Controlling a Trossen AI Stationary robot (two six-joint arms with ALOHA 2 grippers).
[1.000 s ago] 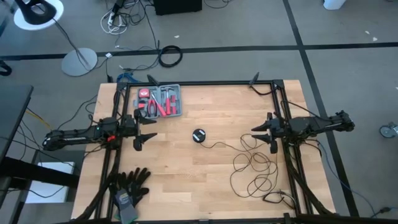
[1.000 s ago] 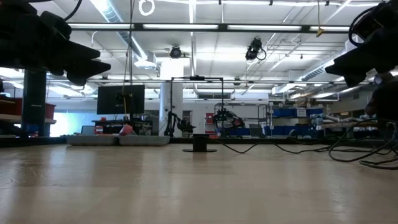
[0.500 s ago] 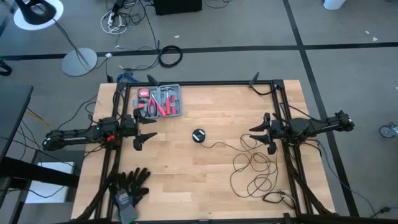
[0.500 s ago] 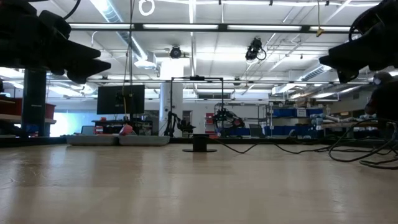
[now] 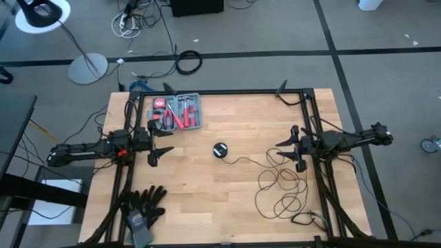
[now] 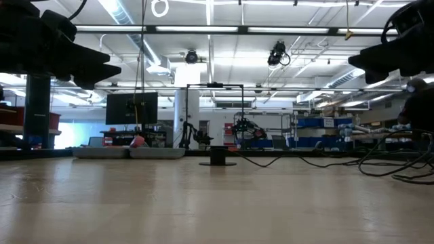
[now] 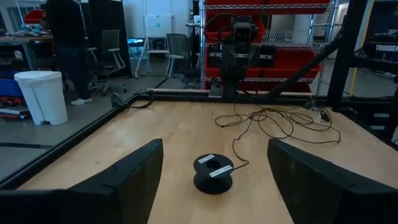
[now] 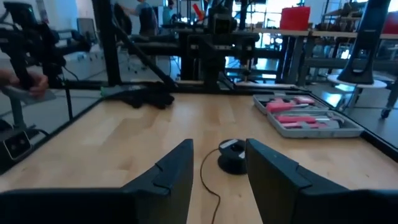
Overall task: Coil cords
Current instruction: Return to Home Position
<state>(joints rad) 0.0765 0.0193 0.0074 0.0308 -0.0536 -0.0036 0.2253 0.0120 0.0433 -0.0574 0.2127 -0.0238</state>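
A thin black cord (image 5: 279,184) lies in loose loops on the table's right half, ending at a small round black disc (image 5: 220,150) that rests flat near the table's middle; the disc also shows in the left wrist view (image 7: 213,173) and the right wrist view (image 8: 232,155). My left gripper (image 5: 165,145) is open at the table's left side, above the wood, pointing at the disc. My right gripper (image 5: 284,148) is open at the right side, above the cord's far loops, pointing at the disc.
A grey tray of red-handled tools (image 5: 177,112) stands at the far left. Black gloves (image 5: 143,207) lie at the near left corner. A short cable with a plug (image 5: 303,220) lies at the near right. A black frame (image 5: 306,103) borders the table.
My right gripper has moved a little toward the table's left edge, nearer the disc. The cord and disc lie as before.
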